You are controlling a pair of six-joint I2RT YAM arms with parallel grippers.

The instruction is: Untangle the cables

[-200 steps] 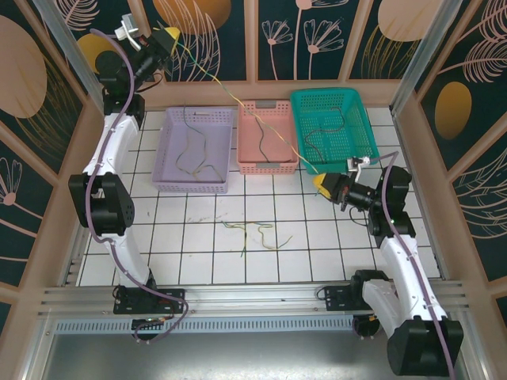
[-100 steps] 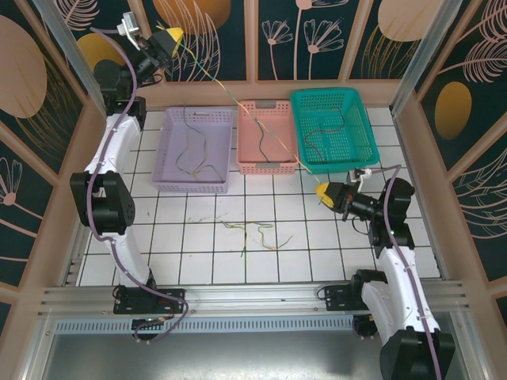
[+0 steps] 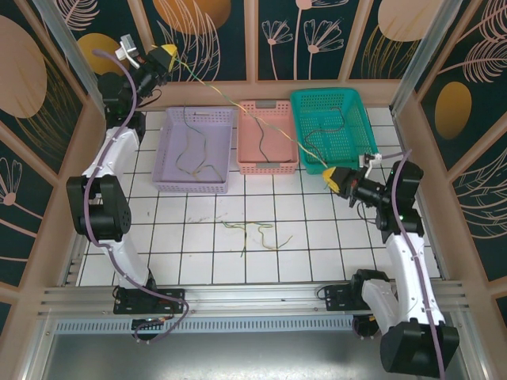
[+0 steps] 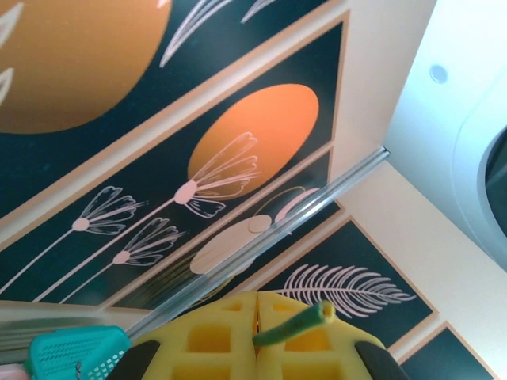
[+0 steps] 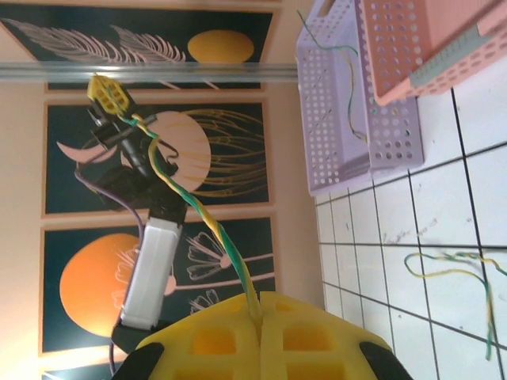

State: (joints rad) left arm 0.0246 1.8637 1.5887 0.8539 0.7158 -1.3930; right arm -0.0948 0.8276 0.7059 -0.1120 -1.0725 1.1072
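Observation:
A twisted yellow and green pair of cables (image 3: pixel 238 107) hangs taut in the air, stretched over the baskets between my two grippers. My left gripper (image 3: pixel 168 55) is raised at the back left wall, shut on one end. In the left wrist view a green cable tip (image 4: pixel 295 327) pokes out between the closed yellow pads of the left gripper (image 4: pixel 257 299). My right gripper (image 3: pixel 333 176), by the teal basket's near corner, is shut on the other end. From the right gripper (image 5: pixel 260 299) the twisted cables (image 5: pixel 218 233) run up to the left gripper (image 5: pixel 107 95).
Three baskets stand in a row at the back: lilac (image 3: pixel 170 187), pink (image 3: pixel 268 166) and teal (image 3: pixel 299 95), each with loose cables inside. More thin cables (image 3: pixel 257 233) lie tangled on the white tiles in the middle. Patterned walls enclose the table.
My right gripper rose a little and shifted slightly by the teal basket's corner. The left gripper sank a little. The stretched cables stay held at both ends.

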